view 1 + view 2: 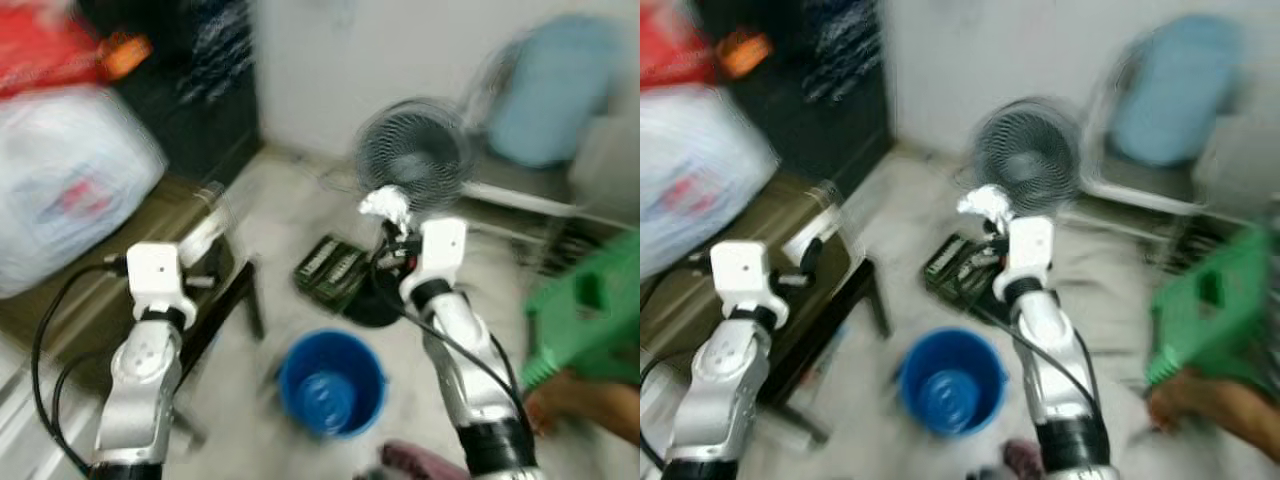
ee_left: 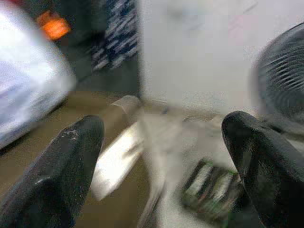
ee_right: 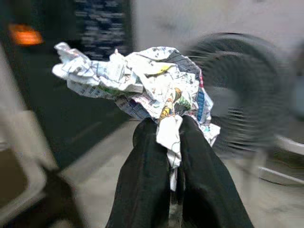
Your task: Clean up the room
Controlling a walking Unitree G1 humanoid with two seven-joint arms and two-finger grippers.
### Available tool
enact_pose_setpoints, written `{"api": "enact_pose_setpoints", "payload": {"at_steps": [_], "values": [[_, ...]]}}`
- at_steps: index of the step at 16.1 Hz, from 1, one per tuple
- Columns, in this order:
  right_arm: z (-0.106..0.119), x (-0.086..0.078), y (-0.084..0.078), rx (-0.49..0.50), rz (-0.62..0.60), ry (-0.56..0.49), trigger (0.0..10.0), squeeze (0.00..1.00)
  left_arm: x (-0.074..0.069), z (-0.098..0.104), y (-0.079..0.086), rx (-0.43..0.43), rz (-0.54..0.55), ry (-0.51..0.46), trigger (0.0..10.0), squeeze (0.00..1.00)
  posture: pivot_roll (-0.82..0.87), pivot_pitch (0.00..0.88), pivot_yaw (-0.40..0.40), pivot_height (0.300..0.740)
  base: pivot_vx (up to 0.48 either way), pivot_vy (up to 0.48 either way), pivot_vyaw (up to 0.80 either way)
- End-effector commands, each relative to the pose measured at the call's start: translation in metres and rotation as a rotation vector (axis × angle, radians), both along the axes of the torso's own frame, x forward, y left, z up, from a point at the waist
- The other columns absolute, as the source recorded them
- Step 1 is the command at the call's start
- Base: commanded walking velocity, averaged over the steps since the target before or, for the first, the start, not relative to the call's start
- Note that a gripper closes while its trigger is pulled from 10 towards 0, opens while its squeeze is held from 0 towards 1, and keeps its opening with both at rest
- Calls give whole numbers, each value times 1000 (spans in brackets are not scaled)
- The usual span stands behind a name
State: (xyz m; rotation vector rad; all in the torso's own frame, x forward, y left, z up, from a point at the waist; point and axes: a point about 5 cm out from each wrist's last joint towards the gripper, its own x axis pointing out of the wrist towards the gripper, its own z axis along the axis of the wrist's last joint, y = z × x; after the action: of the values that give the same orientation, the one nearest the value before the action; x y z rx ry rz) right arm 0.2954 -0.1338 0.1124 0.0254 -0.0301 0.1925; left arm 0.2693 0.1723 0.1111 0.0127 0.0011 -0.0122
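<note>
Pinching the crumpled newspaper ball [image 3: 142, 90], the right gripper [image 3: 168, 130] squeezed something light and squashy; left gripper [image 2: 161, 142] gaped wide, empty.

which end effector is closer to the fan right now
Right. The right end effector, shut on crumpled newspaper, is just in front of the fan; the left end effector is over the low table.
</note>
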Motion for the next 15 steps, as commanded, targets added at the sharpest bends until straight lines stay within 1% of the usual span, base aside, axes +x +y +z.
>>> {"api": "enact_pose_setpoints", "payload": {"at_steps": [1, 2, 6, 7, 9, 12, 13, 15], "values": [[-6, 0, -11, -9, -39, 27, 10000, 0, -1, -1, -9, -4, -34, -4, 10000, 0, -30, 0, -30, 740, 0, 0, 0], [-6, 0, -11, -11, -42, 30, 10000, 0, 0, -1, -9, -6, -32, -1, 10000, 0, -29, 0, -32, 740, 274, 0, 0], [-4, 4, -11, -12, -43, 29, 10000, 0, 4, 4, -4, 9, -19, -5, 10000, 0, -14, 0, -40, 740, 0, 0, 0], [-4, 5, -11, -14, -43, 30, 10000, 0, 3, 6, -2, 12, -16, -8, 10000, 0, -13, 0, -42, 740, 0, 0, -500], [-5, 6, -11, -12, -42, 36, 10000, 0, -1, 2, 2, 19, -7, 4, 10000, 0, -6, 0, -44, 740, 0, 0, -800], [-5, 8, -8, -13, -39, 34, 10000, 0, -2, -1, -5, 36, -46, 14, 10000, 0, -7, 0, -43, 740, 0, 0, -717], [-5, 8, -8, -12, -40, 34, 10000, 0, -1, -1, -8, 43, -60, 12, 10000, 0, -7, 0, -42, 740, 0, 0, -400], [-6, 9, -8, -7, -44, 37, 10000, 0, 0, -1, -11, 53, -81, 9, 10000, 0, -7, 0, -39, 740, 0, 0, 0]]}}
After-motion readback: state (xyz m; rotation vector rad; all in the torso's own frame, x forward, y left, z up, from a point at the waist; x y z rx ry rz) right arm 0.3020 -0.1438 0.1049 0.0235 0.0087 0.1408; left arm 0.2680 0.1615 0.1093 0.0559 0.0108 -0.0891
